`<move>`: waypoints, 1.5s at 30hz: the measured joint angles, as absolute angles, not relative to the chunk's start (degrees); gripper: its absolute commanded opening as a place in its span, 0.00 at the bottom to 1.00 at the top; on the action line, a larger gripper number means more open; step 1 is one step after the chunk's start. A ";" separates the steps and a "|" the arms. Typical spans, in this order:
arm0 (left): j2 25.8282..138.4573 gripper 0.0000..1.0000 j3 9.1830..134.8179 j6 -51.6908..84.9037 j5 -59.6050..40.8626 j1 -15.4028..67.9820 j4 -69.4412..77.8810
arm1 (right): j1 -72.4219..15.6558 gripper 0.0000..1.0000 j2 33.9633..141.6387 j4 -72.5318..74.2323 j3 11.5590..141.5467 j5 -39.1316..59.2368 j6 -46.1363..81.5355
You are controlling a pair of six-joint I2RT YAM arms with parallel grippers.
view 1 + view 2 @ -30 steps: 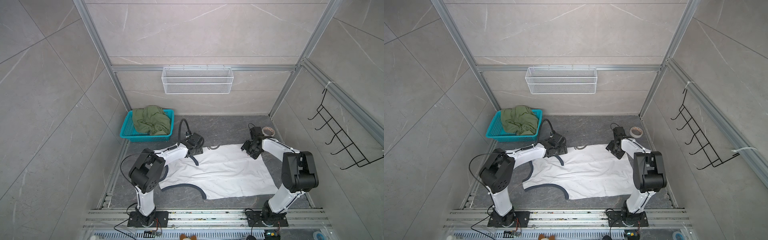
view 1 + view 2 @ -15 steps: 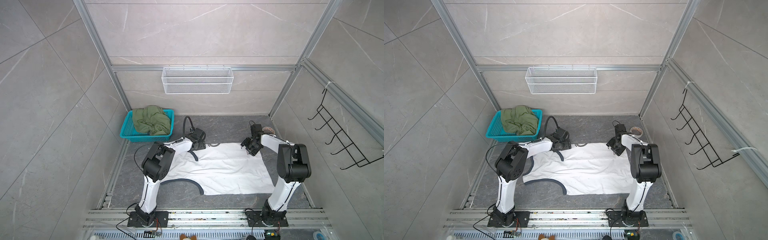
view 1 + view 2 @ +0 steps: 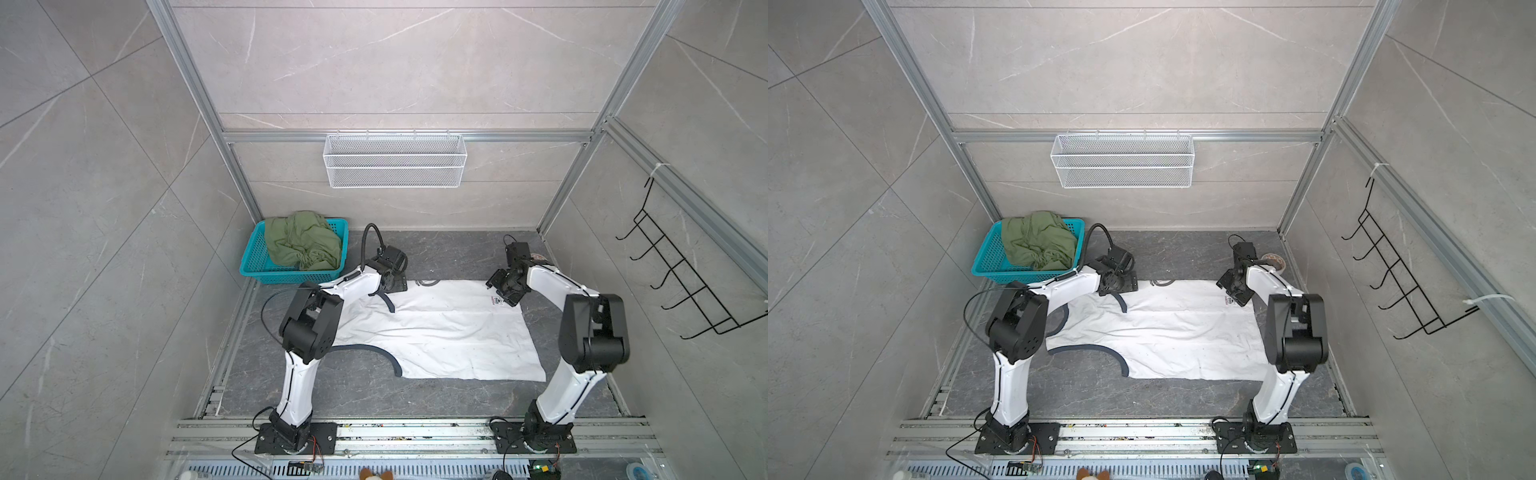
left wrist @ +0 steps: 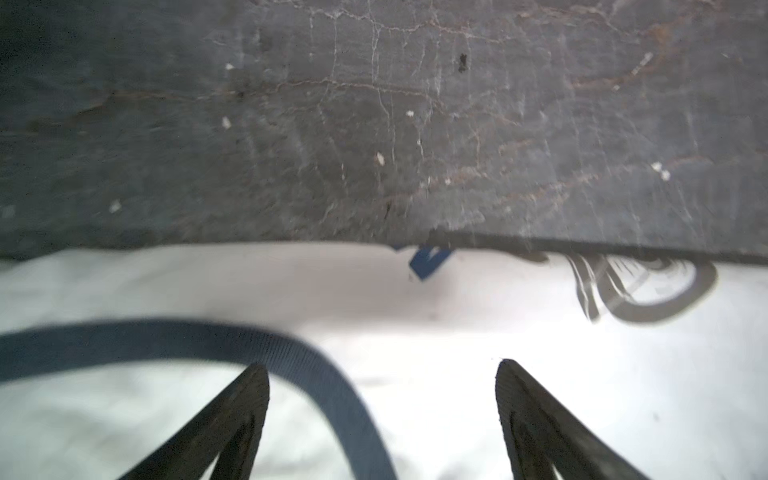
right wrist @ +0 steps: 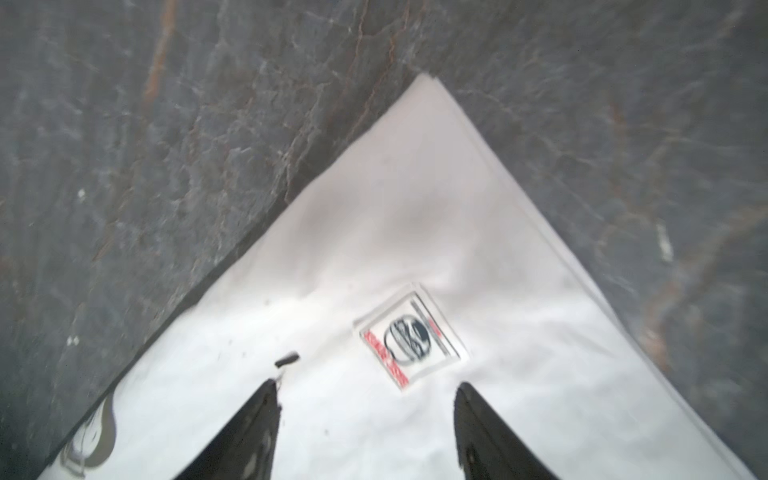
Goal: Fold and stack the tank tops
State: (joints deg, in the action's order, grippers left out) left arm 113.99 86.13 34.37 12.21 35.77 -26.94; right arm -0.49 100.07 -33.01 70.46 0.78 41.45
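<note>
The white tank top [image 3: 440, 332] [image 3: 1167, 332] with dark trim lies spread flat on the dark floor in both top views. My left gripper [image 3: 390, 284] [image 4: 382, 365] hangs open over its far left corner. A dark strap [image 4: 316, 365] runs loose between the fingers. My right gripper [image 3: 498, 286] [image 5: 365, 386] stands open over the far right corner, just short of a small printed label [image 5: 411, 340]. Its jaws hold nothing. The olive green tank top [image 3: 303, 243] [image 3: 1038, 241] lies crumpled in the teal basket [image 3: 253, 262].
The teal basket stands at the back left corner, close behind my left arm. A tape roll [image 3: 540, 257] lies at the back right. A white wire basket [image 3: 395, 160] hangs on the back wall, and a black hook rack [image 3: 681, 286] on the right wall.
Both arms have stretched toward the back, and the white top has slid back with them, its near hem now further away. The left jaws have opened a little wider.
</note>
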 measured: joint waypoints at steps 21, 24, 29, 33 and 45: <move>91.26 0.63 58.39 31.92 5.21 61.43 -37.41 | 6.09 0.67 71.88 -50.81 46.06 -2.59 41.74; 91.33 0.60 56.49 33.21 3.53 61.98 -36.40 | 9.80 0.67 71.88 -51.03 43.75 -1.87 42.11; 92.20 0.56 55.33 34.68 1.87 62.39 -34.15 | 14.24 0.66 72.73 -50.74 41.80 -0.38 42.59; 93.38 0.49 54.70 35.35 1.34 62.39 -32.73 | 17.30 0.65 74.15 -49.98 39.64 0.78 43.11; 95.70 0.31 54.46 36.03 1.69 62.39 -30.22 | 18.11 0.49 77.65 -46.81 36.84 4.67 46.61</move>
